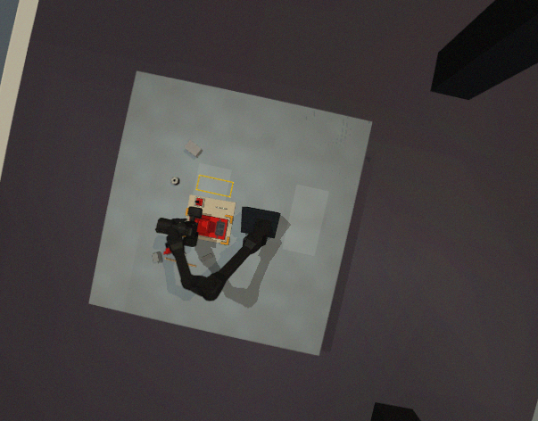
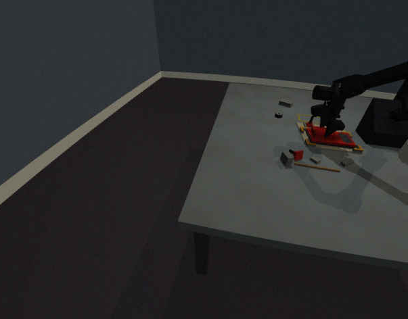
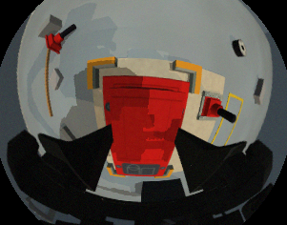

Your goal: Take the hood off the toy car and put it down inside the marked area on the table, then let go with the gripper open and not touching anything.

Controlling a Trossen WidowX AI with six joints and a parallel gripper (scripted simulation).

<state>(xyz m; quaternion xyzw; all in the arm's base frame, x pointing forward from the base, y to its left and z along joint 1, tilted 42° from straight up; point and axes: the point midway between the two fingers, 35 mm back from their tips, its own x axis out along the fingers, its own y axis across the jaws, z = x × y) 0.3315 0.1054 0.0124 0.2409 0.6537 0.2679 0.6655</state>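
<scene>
The red toy car sits on a beige board with orange corner brackets. Its red hood lies level on top; the seam between hood and body is hard to tell. My gripper is over the car, pointing down, and shut on the hood, with a dark finger against each long side. The arm hides part of the car in the top view. The marked area, a yellow outline, is just beyond the board.
A red block with a black peg stands on the board beside the car; another lies off it. Grey blocks, an orange rod and a small wheel lie around.
</scene>
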